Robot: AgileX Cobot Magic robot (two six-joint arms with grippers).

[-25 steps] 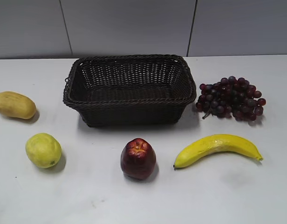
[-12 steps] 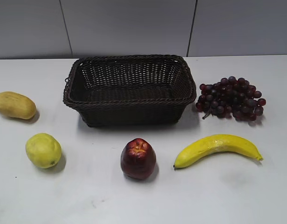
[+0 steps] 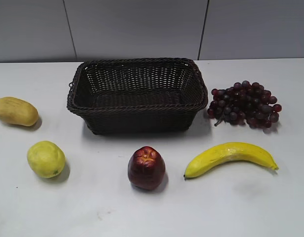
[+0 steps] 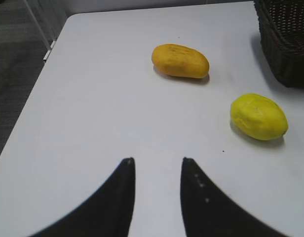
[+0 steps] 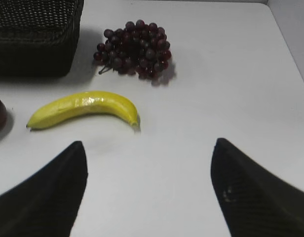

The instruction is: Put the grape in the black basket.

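Nothing has moved since the earlier frames; the grape (image 3: 244,104) lies on the table (image 3: 102,207) just right of the black basket (image 3: 137,95), outside it. The basket is cut off in both wrist views, and the apple (image 3: 146,167) shows only as a sliver in the right one; the left gripper (image 4: 157,170) hangs narrowly open and empty, the right gripper (image 5: 149,173) wide open and empty.

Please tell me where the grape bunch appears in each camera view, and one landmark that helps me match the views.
Exterior view: grape right of centre, beside the black basket.
Left wrist view: not in it.
Right wrist view: grape near the top, beyond the banana.
Shared landmark: the basket.
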